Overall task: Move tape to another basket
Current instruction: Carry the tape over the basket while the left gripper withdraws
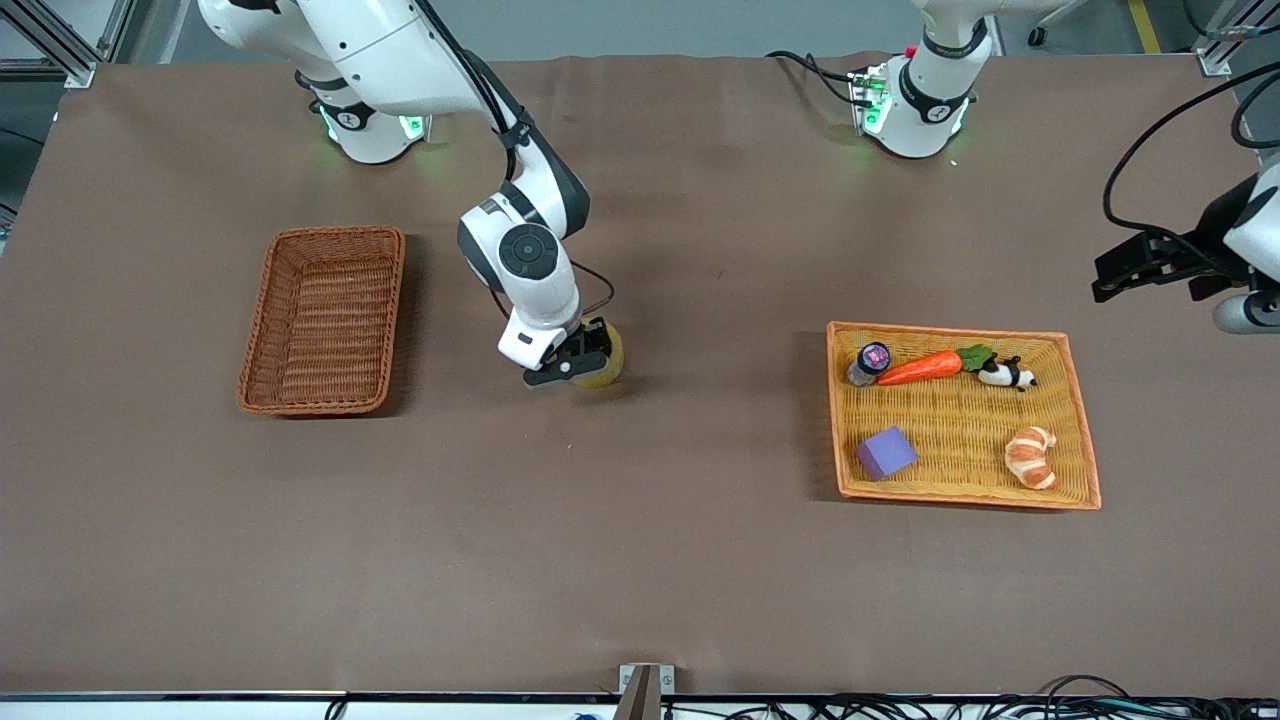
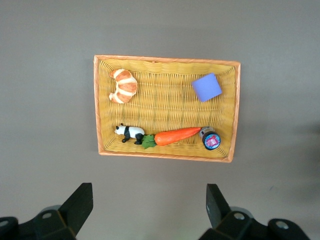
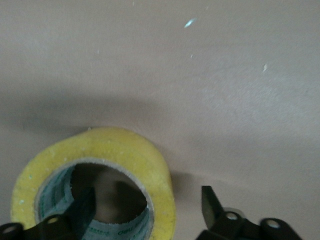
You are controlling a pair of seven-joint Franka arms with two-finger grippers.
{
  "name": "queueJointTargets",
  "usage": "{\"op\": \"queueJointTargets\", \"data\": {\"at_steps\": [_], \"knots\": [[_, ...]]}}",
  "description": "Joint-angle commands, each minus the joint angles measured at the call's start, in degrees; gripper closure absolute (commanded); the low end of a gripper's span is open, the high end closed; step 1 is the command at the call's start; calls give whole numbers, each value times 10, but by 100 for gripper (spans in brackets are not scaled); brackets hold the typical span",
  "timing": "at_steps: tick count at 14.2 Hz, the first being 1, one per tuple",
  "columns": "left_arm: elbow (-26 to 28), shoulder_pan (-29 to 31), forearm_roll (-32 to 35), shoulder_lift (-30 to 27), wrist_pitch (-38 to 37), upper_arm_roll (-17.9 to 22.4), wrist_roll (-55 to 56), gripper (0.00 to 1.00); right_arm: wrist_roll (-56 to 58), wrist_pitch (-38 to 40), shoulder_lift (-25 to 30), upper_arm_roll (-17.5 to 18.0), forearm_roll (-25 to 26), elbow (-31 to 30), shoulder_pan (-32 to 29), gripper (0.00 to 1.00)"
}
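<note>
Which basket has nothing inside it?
The reddish-brown basket toward the right arm's end of the table. The yellow tray holds a carrot, croissant, purple block and more.

Colours and patterns on your table

You have a plain brown table (image 1: 640, 560); the tape (image 1: 605, 365) is translucent yellow, with green print on the pale lining of its core in the right wrist view; the basket (image 1: 322, 320) is reddish-brown wicker in a tight ribbed weave; the tray (image 1: 1085, 440) is yellow wicker with an orange rim. In the tray you see an orange carrot (image 1: 921, 368) with green leaves, a black-and-white panda (image 1: 1006, 374), a tan croissant (image 1: 1032, 456) with cream stripes, a lilac block (image 1: 886, 452), and a dark jar (image 1: 870, 362) with a pink and blue lid. Your arms are white with black joints, the right gripper (image 1: 570, 368) and left gripper (image 1: 1130, 270) black, and both bases glow green.
</note>
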State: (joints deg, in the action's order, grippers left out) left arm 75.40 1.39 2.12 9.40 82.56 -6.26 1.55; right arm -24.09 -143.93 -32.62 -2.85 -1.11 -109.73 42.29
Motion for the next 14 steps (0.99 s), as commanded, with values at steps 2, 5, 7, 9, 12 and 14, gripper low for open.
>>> {"op": "queueJointTargets", "data": {"at_steps": [2,5,7,9,12,14], "knots": [[54,1,-9,-46,1,-7,-23,0,-37,-1,10,-12,8,-14,17,98],[124,2,-11,-93,14,-8,-22,0,-41,25,19,-13,8,-7,14,100],[179,2,-29,-128,50,-5,-20,0,-39,139,63,-28,8,24,3,100],[195,1,-35,-141,53,-7,-10,0,-3,240,131,-64,16,24,-10,100],[191,0,-35,-138,55,-7,-10,0,167,312,208,-97,18,-1,-94,100],[190,-2,-28,-138,55,-8,-10,0,297,313,236,-97,18,-31,-183,100]]}}
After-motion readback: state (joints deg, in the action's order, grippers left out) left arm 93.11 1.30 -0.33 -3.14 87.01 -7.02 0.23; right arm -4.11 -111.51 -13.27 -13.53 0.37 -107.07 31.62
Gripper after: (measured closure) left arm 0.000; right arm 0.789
